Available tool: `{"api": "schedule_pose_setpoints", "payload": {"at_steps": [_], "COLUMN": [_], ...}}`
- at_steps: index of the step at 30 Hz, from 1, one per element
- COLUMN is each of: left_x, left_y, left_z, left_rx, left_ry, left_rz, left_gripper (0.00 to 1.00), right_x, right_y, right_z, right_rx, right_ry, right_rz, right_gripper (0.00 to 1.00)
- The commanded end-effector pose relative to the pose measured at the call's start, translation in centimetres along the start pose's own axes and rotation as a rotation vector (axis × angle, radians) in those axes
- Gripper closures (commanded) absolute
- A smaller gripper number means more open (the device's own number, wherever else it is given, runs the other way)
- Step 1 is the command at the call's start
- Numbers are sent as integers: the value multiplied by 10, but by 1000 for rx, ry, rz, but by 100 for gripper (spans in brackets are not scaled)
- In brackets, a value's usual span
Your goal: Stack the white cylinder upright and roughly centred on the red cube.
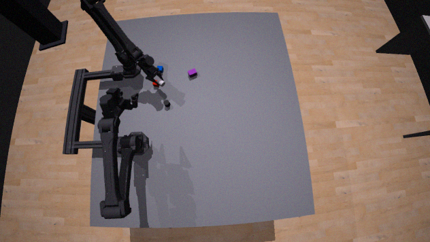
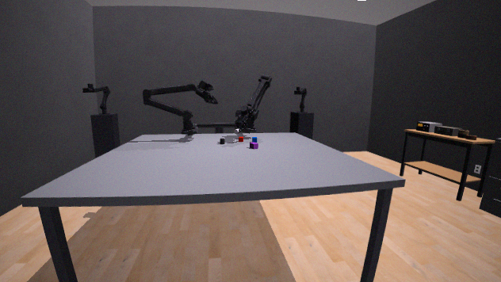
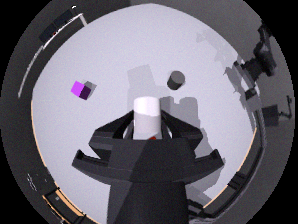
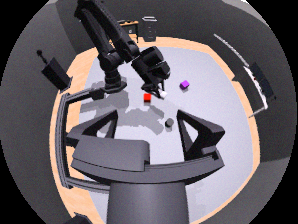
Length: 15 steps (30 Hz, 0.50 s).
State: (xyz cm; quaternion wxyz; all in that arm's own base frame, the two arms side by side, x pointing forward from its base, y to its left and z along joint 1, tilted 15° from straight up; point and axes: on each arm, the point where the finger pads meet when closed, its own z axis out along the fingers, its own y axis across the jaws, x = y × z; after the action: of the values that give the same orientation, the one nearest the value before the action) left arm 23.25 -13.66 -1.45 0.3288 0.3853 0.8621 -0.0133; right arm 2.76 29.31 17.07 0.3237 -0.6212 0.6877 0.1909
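My left gripper (image 1: 160, 81) is shut on the white cylinder (image 1: 161, 82), which stands upright between the fingers in the left wrist view (image 3: 147, 117). It holds the cylinder in the air just above the red cube (image 1: 155, 83). The cube is mostly hidden under the fingers, and only a red sliver shows in the left wrist view (image 3: 153, 137). In the exterior view the cylinder (image 2: 237, 130) hangs a little above the red cube (image 2: 241, 139). My right gripper (image 4: 147, 112) (image 2: 212, 100) is open and empty, raised well above the table, away from the cubes.
A blue cube (image 1: 160, 68) sits just beyond the red cube. A purple cube (image 1: 192, 72) lies further toward the table's middle. A small dark cylinder (image 1: 167, 103) stands on the table between the two arms.
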Motion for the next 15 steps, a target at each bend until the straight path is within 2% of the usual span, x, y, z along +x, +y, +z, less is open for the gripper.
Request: {"api": "schedule_pose_setpoints", "payload": {"at_steps": [1,6,8,12,15], "left_x": [-8,2,2,7,0], "left_y": [-3,-8,-8,-10,-9], "left_z": [-25,-50,-50,-67,-80], "left_rx": [4,3,3,-1,-7], "left_ry": [-5,-4,-4,-17,-44], "left_rz": [-13,-12,-12,-12,-15], "left_gripper": [66,66,66,66,66], "right_x": [-23,-23,-23,-23,-23], "right_y": [-1,-1,-1,-1,-1], "right_z": [-11,-11,-11,-11,-11], "right_rx": [-2,-2,-2,-2,-2], "right_ry": [-38,-38,-38,-38,-38], "right_rz": [18,18,18,18,18], "right_gripper": [0,0,0,0,0]}}
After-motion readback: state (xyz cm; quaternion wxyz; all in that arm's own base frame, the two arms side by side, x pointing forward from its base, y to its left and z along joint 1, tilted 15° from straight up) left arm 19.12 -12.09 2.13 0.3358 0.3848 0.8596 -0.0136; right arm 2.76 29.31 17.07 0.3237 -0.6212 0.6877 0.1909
